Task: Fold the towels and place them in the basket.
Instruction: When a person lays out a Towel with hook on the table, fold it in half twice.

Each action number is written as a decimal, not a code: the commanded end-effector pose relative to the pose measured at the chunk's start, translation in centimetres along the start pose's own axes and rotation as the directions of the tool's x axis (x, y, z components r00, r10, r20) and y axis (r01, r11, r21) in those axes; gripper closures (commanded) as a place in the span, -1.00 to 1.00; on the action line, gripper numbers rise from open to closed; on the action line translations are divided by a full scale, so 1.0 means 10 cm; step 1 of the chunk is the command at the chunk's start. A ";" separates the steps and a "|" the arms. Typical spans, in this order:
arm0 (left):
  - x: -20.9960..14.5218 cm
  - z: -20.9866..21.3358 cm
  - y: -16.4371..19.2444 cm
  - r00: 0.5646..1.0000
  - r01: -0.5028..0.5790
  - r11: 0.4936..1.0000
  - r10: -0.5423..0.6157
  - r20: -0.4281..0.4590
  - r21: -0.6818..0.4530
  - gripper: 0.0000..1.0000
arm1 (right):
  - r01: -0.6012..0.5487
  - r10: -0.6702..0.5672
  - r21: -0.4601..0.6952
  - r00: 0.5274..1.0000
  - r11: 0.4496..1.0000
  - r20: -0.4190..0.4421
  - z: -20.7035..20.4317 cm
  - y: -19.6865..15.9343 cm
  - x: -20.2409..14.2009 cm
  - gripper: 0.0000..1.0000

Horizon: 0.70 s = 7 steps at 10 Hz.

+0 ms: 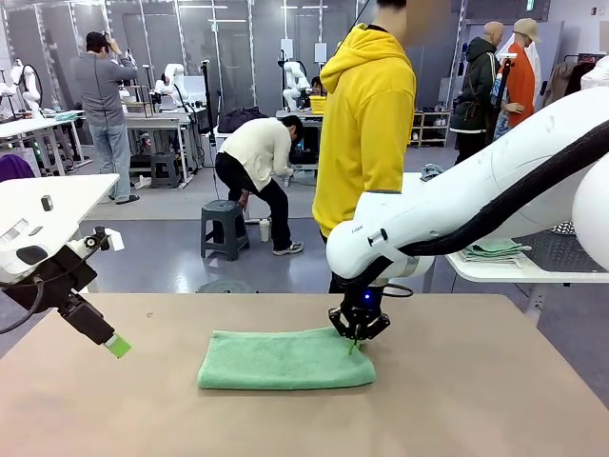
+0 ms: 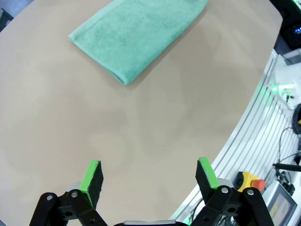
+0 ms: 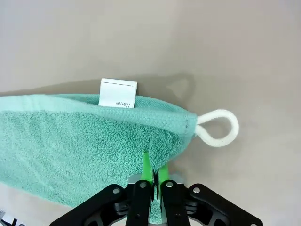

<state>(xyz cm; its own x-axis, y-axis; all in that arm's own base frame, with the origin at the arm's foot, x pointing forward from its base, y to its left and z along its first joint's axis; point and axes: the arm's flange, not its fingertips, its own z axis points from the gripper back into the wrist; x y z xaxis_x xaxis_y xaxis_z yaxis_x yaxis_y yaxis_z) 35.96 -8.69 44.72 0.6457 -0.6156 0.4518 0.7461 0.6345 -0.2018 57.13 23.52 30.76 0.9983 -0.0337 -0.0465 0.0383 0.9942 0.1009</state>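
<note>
1. Front view:
   - Green towel [image 1: 285, 359] flat at the middle of the worktop [image 1: 476, 390], folded to a long strip, long axis from 9 to 3 o'clock.
   - Right claw [image 1: 357, 338] down on the strip's 3 o'clock end at its far corner, pads together on the cloth.
   - Left claw [image 1: 118, 346] out at 9 o'clock of the towel, well apart from it, hanging above the worktop's edge with nothing in it.
   - Person [image 1: 366, 124] in a yellow hoodie standing at 12 o'clock beyond the far edge, hands not to be made out.

2. Left wrist view:
   - Jaws wide apart over bare worktop.
   - Towel up at 12 o'clock, well clear of the pads, long axis slanting from 8 toward 2 o'clock, one short end turned toward this claw.

3. Right wrist view:
   - Pads clamped on a small pinch of terry at the towel's edge, just beside the corner.
   - White loop [image 3: 217, 128] at 2 o'clock of the pinch, white label [image 3: 118, 93] at 11 o'clock, the rest of the cloth stretching off to 9 o'clock.

4. Judgement:
   - Likely a further fold in hand, the pinched corner to be carried along the long axis toward the far short end.
   - Right arm already on the cloth; left arm nearer that free end and idle.
</note>
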 end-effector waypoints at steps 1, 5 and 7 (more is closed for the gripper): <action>0.00 -0.02 0.02 1.000 0.003 1.000 -0.003 -0.001 0.015 -1.00 | -0.014 0.016 -0.114 1.000 0.993 0.023 0.22 -0.38 -0.12 1.00; 0.00 -0.02 0.02 1.000 0.003 1.000 -0.003 -0.001 0.015 -1.00 | -0.007 0.012 -0.076 0.997 0.997 0.075 0.80 -0.77 -0.38 1.00; 0.00 -0.02 0.02 1.000 0.003 1.000 -0.003 -0.001 0.015 -1.00 | -0.070 0.076 -0.058 0.993 0.996 0.094 1.06 -0.60 -0.46 1.00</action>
<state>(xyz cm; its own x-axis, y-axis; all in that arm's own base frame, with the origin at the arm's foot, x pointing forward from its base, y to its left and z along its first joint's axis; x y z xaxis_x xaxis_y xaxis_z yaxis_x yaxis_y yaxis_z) 35.97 -8.68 44.71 0.6460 -0.6152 0.4519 0.7459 0.6346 -0.2023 53.55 15.92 40.53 0.9983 -0.0158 0.0559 0.0147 0.9997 0.0200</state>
